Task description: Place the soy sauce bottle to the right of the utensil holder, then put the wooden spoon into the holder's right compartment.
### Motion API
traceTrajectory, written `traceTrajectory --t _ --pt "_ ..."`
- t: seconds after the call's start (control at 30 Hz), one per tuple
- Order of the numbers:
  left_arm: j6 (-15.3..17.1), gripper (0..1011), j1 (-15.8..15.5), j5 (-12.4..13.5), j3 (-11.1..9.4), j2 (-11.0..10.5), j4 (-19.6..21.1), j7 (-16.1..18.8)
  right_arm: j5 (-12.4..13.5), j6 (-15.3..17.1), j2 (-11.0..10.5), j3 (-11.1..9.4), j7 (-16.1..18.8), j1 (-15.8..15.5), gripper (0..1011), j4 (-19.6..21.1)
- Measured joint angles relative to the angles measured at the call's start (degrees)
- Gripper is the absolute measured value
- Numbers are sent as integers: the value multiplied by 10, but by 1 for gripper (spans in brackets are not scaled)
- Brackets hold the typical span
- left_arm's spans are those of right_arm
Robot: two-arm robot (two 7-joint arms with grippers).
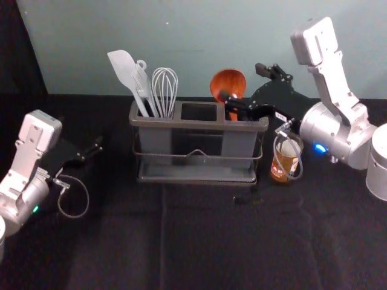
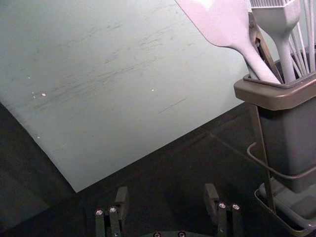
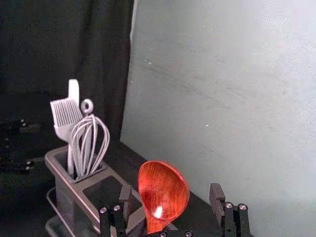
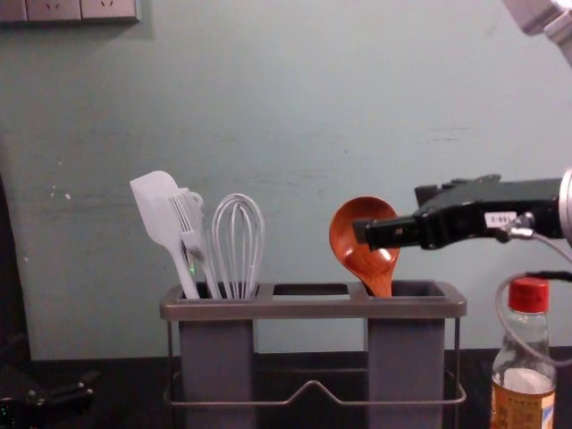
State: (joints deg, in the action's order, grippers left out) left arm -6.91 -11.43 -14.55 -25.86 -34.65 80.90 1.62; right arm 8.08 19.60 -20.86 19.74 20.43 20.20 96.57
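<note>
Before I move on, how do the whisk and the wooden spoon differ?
The whisk has pale wire loops, the wooden spoon a solid reddish-brown bowl. The whisk stands in the left compartment of the utensil holder, the spoon in the right one. The right end effector is open around the spoon and away from the whisk. Both stand head-up.

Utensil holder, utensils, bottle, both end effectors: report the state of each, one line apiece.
Utensil holder: upright.
Spatula: in left compartment, head up, leaning.
Brush: in left compartment, bristles up.
Whisk: in left compartment, wires up.
Wooden spoon: in right compartment, bowl up.
Soy sauce bottle: upright, capped.
Right end effector: open, fingers either side of the spoon.
Left end effector: open, holding nothing.
</note>
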Motion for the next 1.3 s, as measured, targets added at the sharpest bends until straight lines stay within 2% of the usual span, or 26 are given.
traceTrajectory --t 0.2,0.3,0.47,0.5,0.57,0.6,0.73,0.77,0.83,0.87,1.03,1.13,1.3 --pt "0 1005 0 0 0 0 0 0 -12 8 -6 -12 -22 -20 1002 45" --pt "0 1005 0 0 0 0 0 0 -14 8 -9 -25 -32 -39 1002 73" --pt "0 1005 0 0 0 0 0 0 -19 -18 -15 -59 -55 -93 1002 128" --pt "0 1005 0 0 0 0 0 0 -20 -28 -17 -71 -60 -113 1002 142" --pt "0 1005 0 0 0 0 0 0 -21 -39 -20 -82 -64 -132 1002 153" --pt "0 1005 0 0 0 0 0 0 -21 -55 -24 -93 -66 -155 1002 164" --pt "0 1005 0 0 0 0 0 0 -27 -92 -30 -113 -72 -198 1003 180" --pt "0 1005 0 0 0 0 0 0 -32 -116 -31 -122 -77 -221 1002 186" --pt "0 1005 0 0 0 0 0 0 -39 -140 -32 -129 -82 -242 1002 189" --pt "0 1005 0 0 0 0 0 0 -45 -166 -33 -137 -87 -264 1002 191" --pt "0 1005 0 0 0 0 0 0 -59 -239 -26 -158 -103 -325 1002 184" --pt "0 1005 0 0 0 0 0 0 -60 -265 -20 -166 -108 -347 1002 175" --pt "0 1005 0 0 0 0 0 0 -53 -280 -7 -173 -108 -369 1002 160"
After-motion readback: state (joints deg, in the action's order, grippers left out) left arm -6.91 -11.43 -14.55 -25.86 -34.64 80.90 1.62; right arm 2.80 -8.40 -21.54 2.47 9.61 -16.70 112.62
